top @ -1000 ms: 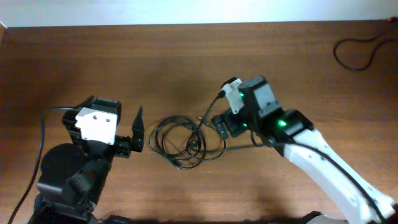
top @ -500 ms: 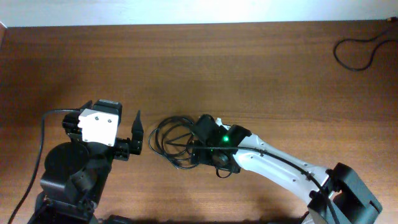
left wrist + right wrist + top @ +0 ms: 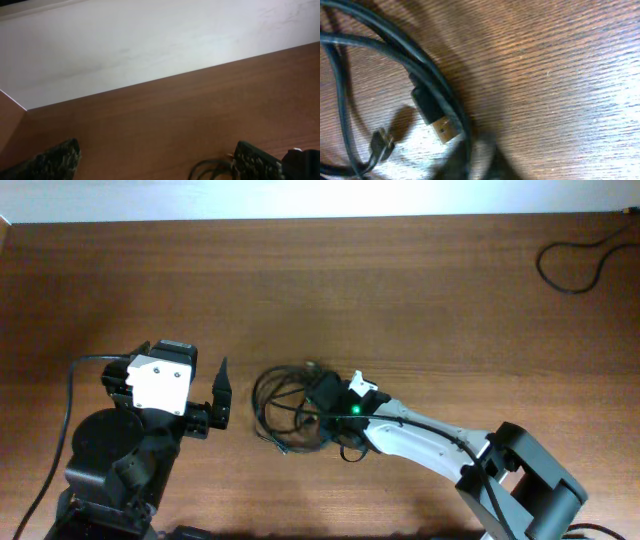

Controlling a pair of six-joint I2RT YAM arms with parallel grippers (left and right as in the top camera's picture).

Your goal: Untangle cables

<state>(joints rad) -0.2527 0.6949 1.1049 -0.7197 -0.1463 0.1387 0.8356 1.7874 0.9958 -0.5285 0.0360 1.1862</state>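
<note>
The cables [image 3: 283, 402] lie as a loose black coil on the brown table, between the two arms. My right gripper [image 3: 318, 402] is down on the coil's right side. In the right wrist view its blurred fingertips [image 3: 475, 165] stand close together, still closing on a cable strand [image 3: 427, 75] that runs down between them. A USB plug [image 3: 438, 120] and a smaller plug [image 3: 380, 142] lie just beside that strand. My left gripper [image 3: 218, 402] waits wide open to the left of the coil, apart from it. In the left wrist view it [image 3: 157, 162] holds nothing, and the cables' loops [image 3: 210, 167] show by the right fingertip.
Another black cord [image 3: 572, 265] lies at the table's far right corner. The table's back edge [image 3: 320, 220] meets a white wall. My right arm [image 3: 440, 442] stretches from the lower right across to the coil.
My right arm swung left and down from beside the coil onto it, and its gripper went from open to nearly shut, still closing on a strand. The coil shifted a little. The left arm stayed put.
</note>
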